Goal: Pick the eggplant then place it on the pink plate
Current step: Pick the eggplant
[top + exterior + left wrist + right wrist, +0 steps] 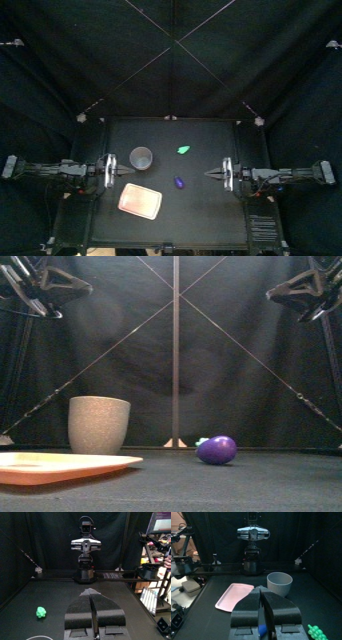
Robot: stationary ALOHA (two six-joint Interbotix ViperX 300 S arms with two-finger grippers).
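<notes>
Near the pink plate point(140, 200), round glossy purple eggplant point(217, 449); left hand point(91, 593), right hand point(260, 589) clenched.

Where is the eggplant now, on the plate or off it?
Off it: the eggplant lies on the table, apart from the pink plate.

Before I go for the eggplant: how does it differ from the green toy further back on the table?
The smooth purple toy eggplant is dark and rounded; the small bright green toy looks lumpy. The eggplant lies nearer the front, close to the flat pink tray; the green toy lies further back, about level with the tall grey speckled cup. Both are small, lie loose on the black table, and are apart from each other.
</notes>
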